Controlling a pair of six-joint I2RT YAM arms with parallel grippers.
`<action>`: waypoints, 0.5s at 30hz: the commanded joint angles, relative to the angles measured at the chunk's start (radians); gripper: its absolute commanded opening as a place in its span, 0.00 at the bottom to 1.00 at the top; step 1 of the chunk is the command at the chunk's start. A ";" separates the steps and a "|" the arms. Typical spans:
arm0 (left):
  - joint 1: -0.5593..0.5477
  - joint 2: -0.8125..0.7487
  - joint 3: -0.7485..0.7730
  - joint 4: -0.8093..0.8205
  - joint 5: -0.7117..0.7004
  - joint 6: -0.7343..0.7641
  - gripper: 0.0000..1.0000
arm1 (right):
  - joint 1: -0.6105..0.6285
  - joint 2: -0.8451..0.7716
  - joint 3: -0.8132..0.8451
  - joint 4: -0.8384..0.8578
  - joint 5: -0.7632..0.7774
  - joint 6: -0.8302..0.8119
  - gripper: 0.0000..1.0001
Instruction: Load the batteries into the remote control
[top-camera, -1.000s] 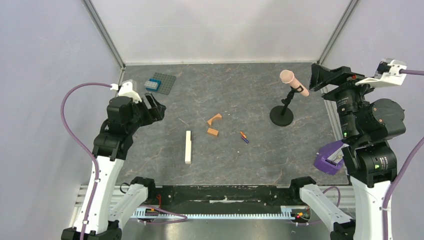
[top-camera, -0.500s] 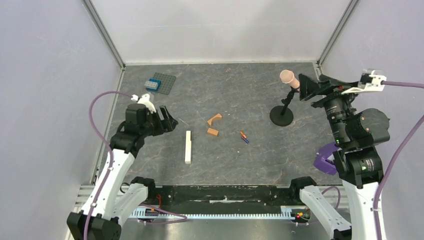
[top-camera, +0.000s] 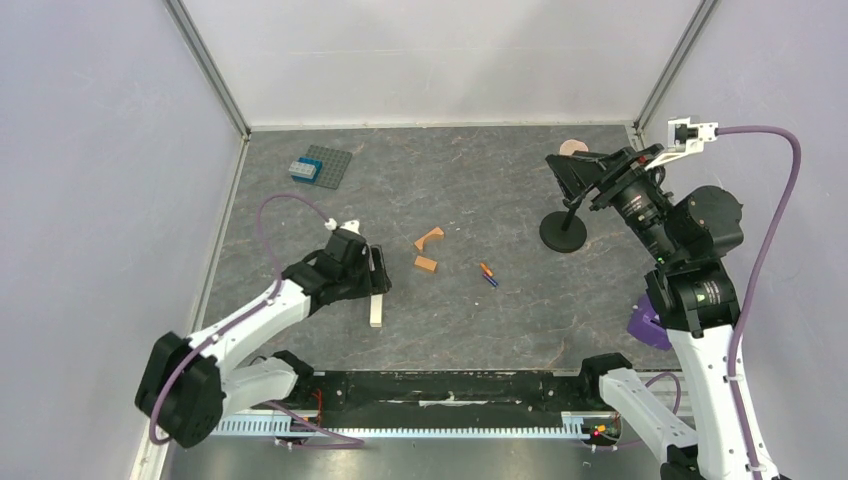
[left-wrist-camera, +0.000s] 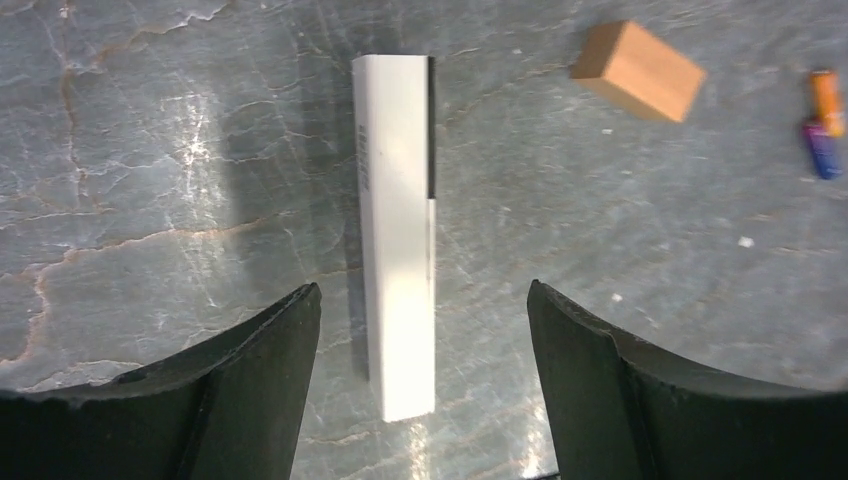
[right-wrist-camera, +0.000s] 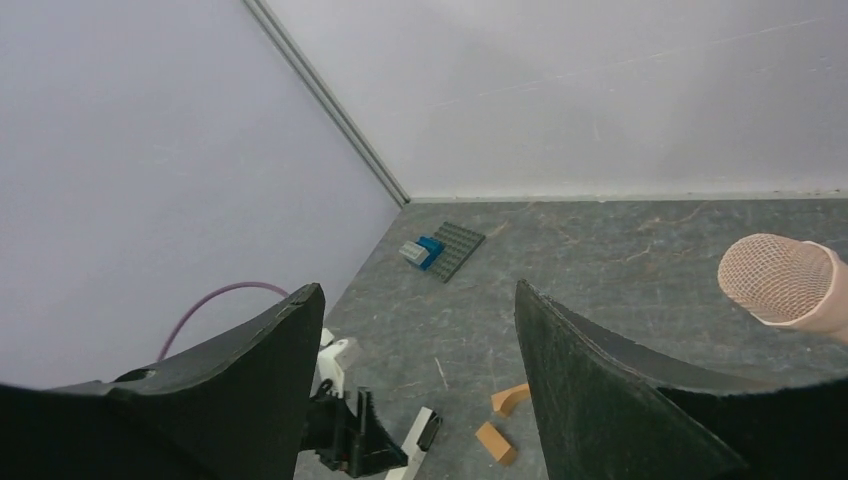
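**A:** What sits closest to the front edge?

**B:** The left gripper, jaws spread wide. In its wrist view one finger stands at 9 o'clock of the remote control and the other at 3, both clear of its edges. The bar lies flat on the table, running 6 to 12, with bare stone on both long sides.

**A:** And the batteries?

**B:** The batteries lie side by side at 3 o'clock from the remote, well apart from it, with open surface all round.

**A:** Anything in that gap?

**B:** Two orange-brown blocks at about 1 o'clock of the bar.

**A:** Further back?

**B:** A microphone stand at 2 o'clock, near the right edge. The right gripper hangs above it, jaws apart, empty. A grey studded plate lies at 11 o'clock, by the far-left corner.
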 joint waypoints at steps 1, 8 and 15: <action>-0.056 0.094 0.025 0.086 -0.242 -0.092 0.81 | -0.002 -0.017 0.027 0.050 -0.046 0.036 0.72; -0.065 0.257 0.072 0.162 -0.199 -0.034 0.75 | -0.001 -0.034 0.024 0.013 -0.003 0.001 0.72; -0.065 0.314 0.087 0.193 -0.210 -0.009 0.50 | -0.001 -0.014 0.033 -0.024 0.001 -0.030 0.79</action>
